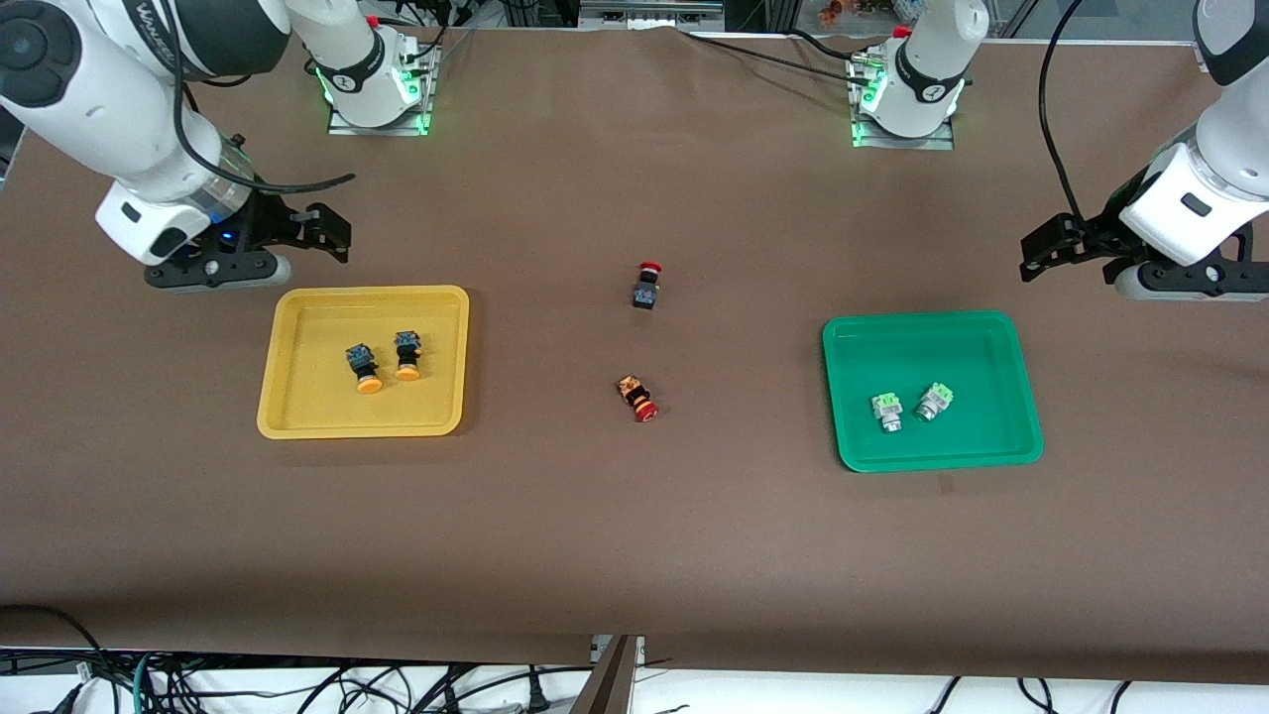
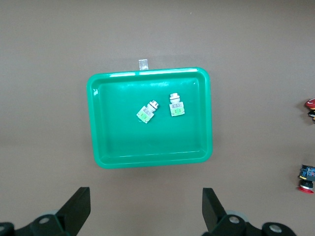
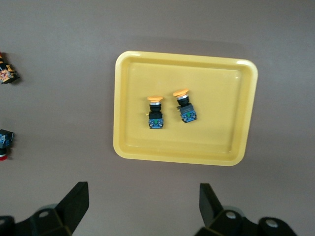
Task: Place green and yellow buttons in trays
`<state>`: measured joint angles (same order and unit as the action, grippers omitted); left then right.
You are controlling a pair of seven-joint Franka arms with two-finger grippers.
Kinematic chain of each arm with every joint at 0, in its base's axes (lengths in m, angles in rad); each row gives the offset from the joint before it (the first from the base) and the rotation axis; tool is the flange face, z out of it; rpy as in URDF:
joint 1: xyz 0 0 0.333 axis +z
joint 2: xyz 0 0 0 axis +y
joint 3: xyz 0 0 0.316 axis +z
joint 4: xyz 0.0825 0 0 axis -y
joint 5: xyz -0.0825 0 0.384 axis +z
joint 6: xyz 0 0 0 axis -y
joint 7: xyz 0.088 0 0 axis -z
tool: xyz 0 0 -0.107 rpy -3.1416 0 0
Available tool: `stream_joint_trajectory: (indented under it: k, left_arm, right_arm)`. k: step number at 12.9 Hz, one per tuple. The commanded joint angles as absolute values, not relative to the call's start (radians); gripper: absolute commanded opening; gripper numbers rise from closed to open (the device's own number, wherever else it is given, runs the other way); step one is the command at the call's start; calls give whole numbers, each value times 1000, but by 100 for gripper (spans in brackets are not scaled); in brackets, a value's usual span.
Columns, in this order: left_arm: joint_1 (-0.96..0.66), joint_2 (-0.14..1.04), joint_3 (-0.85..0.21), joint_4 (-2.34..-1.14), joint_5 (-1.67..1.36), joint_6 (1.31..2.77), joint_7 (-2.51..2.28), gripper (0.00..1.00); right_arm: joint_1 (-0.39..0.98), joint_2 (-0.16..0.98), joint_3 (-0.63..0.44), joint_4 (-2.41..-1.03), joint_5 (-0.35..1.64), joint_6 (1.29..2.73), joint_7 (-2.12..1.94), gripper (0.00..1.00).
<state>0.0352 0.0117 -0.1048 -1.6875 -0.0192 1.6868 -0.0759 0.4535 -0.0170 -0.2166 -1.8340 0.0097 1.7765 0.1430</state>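
Yellow tray (image 1: 297,416): holds both yellow buttons (image 1: 385,363) side by side
Green tray (image 1: 1001,441): holds both green buttons (image 1: 910,406)
Red switches (image 1: 641,340): two on the bare worktop (image 1: 634,535) between the trays
Left tool (image 1: 1059,248): fingers spread, empty, near the green tray
Right tool (image 1: 315,234): fingers spread, empty, near the yellow tray

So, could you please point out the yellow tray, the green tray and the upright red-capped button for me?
yellow tray (image 1: 297,397), front view, bare floor near its rim.
green tray (image 1: 922,347), front view, bare floor.
upright red-capped button (image 1: 647,286), front view, its dark body.
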Motion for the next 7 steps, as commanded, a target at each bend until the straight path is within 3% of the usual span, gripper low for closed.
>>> stream_joint_trajectory:
  k: [1, 3, 7]
  left_arm:
    - [18, 32, -98, -1646, -29, 1651, -91, 100]
    - [18, 34, -98, -1646, -31, 1643, -91, 100]
    - [18, 35, -98, -1644, -29, 1631, -92, 100]
  right_arm:
    - [210, -40, 4, -1829, -8, 1750, 146, 99]
    - [80, -38, 118, -1818, -8, 1749, 141, 99]
    - [81, -28, 117, -1783, -3, 1747, 133, 99]
